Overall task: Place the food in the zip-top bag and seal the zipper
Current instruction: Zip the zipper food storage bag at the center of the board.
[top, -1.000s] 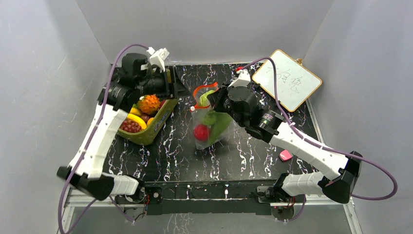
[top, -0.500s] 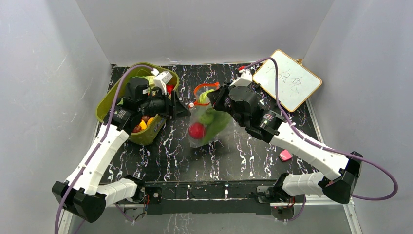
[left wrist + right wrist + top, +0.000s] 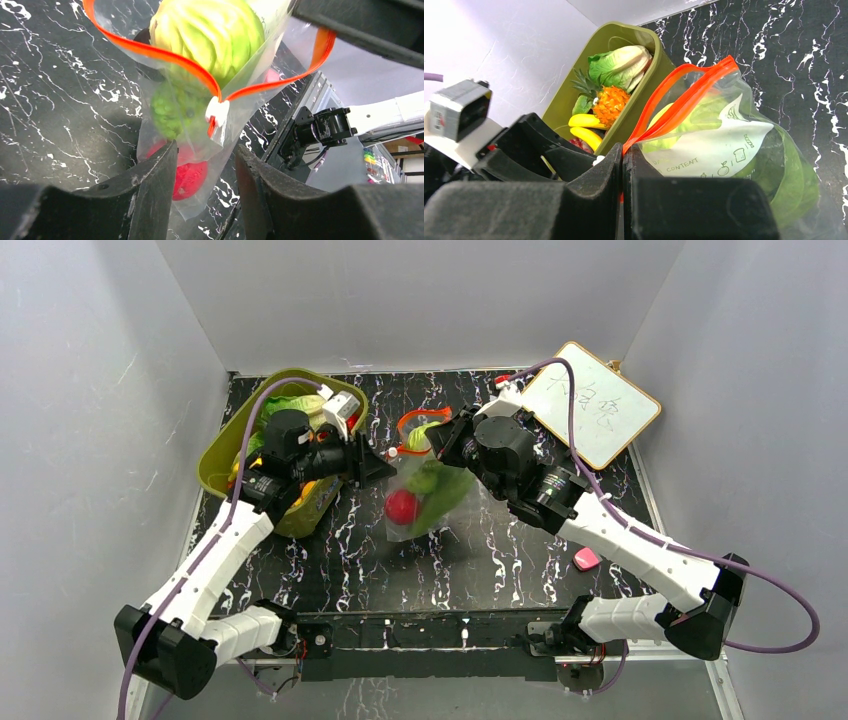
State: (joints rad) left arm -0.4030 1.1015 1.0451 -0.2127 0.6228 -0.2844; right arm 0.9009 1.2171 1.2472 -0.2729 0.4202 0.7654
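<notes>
The bag (image 3: 425, 502) is hanging over the middle of the table (image 3: 480, 560), thin and crinkly, sagging under a cabbage (image 3: 207, 30), a knobbly green piece (image 3: 172, 107) and a red fruit (image 3: 402, 506); it is looking light but floppy, so the film would likely be slipping and stretching rather than giving a firm hold; the right gripper (image 3: 623, 165) is pinching the orange zipper strip (image 3: 175, 57) at the bag's mouth, fingers pressed fully together on it; the left gripper (image 3: 206, 152) is hovering half spread, holding nothing, just below the small white slider tab (image 3: 216, 111); that stiff tab is looking like the best place to take hold, pulling against the pinched strip; more food (image 3: 601, 107) is lying in the green tub (image 3: 215, 455).
</notes>
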